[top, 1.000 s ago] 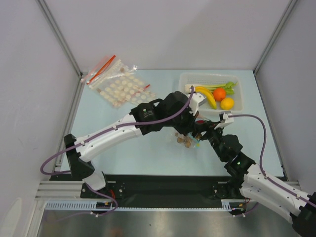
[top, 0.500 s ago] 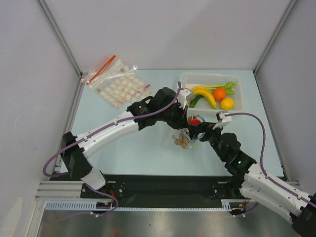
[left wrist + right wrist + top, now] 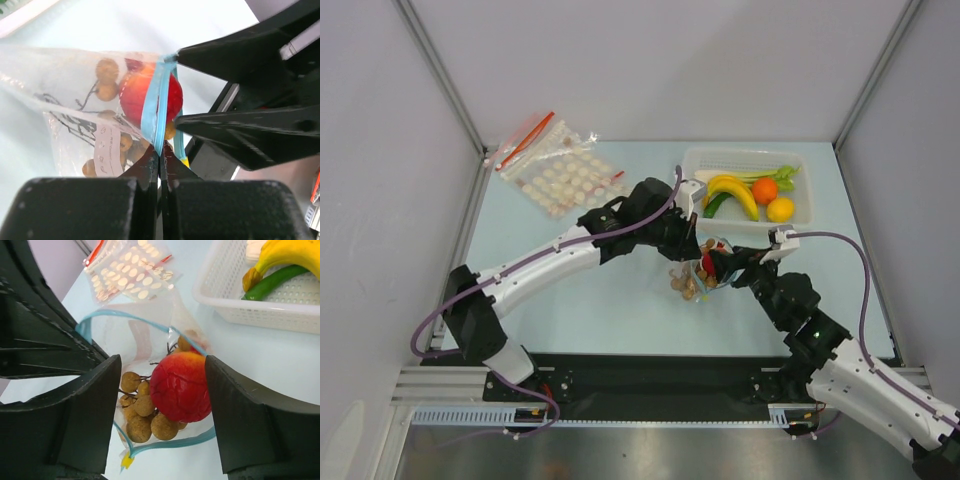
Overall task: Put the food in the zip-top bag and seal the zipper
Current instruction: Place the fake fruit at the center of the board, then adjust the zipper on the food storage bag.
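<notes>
Right wrist view is showing the right gripper (image 3: 162, 362) hovering with jaws apart around the red fruit (image 3: 180, 385), which is sitting on the tan fruits (image 3: 140, 417) in the zip-top bag (image 3: 150, 335)'s open mouth, and the left gripper (image 3: 160, 152) is pinching the zipper (image 3: 152, 107) tight.

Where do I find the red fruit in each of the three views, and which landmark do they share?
Top external: red fruit at the centre, below the left end of the white basket.
Left wrist: red fruit upper centre, behind the blue strip of the bag.
Right wrist: red fruit centre, in the bag's open mouth.
Shared landmark: the brown fruits next to it.
</notes>
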`<state>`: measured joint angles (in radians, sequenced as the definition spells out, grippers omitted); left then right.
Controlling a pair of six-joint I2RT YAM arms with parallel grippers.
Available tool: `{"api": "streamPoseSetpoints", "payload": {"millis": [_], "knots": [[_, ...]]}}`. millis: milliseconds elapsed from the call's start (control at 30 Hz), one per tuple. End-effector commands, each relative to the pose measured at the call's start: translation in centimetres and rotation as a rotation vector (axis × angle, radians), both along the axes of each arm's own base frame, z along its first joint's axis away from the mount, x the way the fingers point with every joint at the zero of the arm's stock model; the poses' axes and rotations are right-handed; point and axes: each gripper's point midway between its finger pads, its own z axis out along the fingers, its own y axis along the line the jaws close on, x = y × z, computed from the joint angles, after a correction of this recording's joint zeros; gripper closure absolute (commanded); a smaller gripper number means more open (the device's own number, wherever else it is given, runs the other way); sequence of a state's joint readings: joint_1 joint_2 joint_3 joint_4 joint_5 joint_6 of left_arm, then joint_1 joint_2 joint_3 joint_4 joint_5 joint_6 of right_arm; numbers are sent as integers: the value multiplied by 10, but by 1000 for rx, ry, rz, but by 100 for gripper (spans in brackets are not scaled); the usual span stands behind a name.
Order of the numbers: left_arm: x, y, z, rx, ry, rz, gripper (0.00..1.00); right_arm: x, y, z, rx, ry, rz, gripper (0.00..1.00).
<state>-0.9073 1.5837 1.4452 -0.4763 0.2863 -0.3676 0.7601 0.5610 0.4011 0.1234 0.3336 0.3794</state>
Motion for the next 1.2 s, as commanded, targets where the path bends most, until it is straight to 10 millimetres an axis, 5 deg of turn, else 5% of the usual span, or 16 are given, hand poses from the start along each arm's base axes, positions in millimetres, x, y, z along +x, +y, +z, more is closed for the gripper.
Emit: {"api": "streamPoseSetpoints", "payload": {"millis": [0,400,667,1167], "knots": [[9,1,18,-93,-8,11,100,1,-4,23,20,-38,-20,31],[17,28,16,-116,-35,91,100,11,-4,5,14,35,-32,44],[16,42,21,-143,-43,112,100,11,8,-4,3,50,27,62],[24,56,29,-176,-58,166,100,21,25,-34,-38,153,54,69]]}}
